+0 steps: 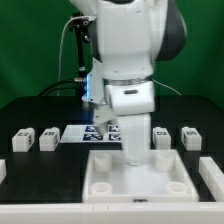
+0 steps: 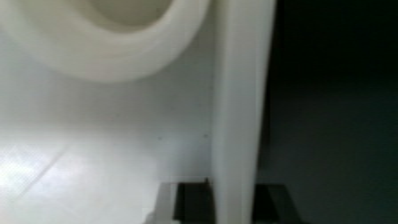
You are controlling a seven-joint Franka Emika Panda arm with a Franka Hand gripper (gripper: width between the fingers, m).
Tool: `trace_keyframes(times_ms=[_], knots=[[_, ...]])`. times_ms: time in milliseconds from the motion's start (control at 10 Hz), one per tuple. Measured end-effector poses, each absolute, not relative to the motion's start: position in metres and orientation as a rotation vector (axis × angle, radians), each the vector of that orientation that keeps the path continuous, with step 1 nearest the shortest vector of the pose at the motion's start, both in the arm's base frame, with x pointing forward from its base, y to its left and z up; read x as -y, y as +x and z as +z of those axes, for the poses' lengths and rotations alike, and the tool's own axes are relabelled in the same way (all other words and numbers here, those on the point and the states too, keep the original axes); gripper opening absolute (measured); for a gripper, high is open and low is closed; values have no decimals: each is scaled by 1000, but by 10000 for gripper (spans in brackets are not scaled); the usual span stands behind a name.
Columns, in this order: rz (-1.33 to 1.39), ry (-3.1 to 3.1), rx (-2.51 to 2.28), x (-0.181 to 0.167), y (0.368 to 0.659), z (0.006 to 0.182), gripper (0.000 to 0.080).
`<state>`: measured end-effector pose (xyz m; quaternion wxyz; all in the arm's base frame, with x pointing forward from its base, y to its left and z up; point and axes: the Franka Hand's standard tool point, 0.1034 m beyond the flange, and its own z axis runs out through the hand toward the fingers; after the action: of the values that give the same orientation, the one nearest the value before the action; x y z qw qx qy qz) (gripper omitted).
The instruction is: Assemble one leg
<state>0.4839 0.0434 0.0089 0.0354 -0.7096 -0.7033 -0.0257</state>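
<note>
Several small white legs with tags stand in a row on the black table: two at the exterior view's left [image 1: 22, 139] [image 1: 47, 138] and two at its right [image 1: 160, 136] [image 1: 190, 136]. None is held. My gripper [image 1: 134, 150] reaches down onto the far rim of the large white tray-shaped part [image 1: 105, 176]. In the wrist view the gripper [image 2: 233, 196] has dark fingers [image 2: 191, 206] on either side of the tray's thin upright wall [image 2: 240, 90], shut on it. A round corner hole [image 2: 128, 25] of the tray shows close by.
The marker board [image 1: 92, 132] lies behind the tray, partly hidden by the arm. More white parts lie at the exterior view's far left edge [image 1: 3, 170] and right edge [image 1: 212, 176]. A green wall stands behind the table.
</note>
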Motion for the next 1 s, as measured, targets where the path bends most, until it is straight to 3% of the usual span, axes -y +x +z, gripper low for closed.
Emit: trace_keyframes(times_ms=[200,700,800,900,1000], knots=[[-83,-2196,2123,-65,491,6,56],[-84,-2193,2121,-66,491,5,56],[-83,-2194,2121,-66,491,5,214],[-83,-2194,2120,-65,491,4,214],[-83,-2195,2120,-65,491,5,411]])
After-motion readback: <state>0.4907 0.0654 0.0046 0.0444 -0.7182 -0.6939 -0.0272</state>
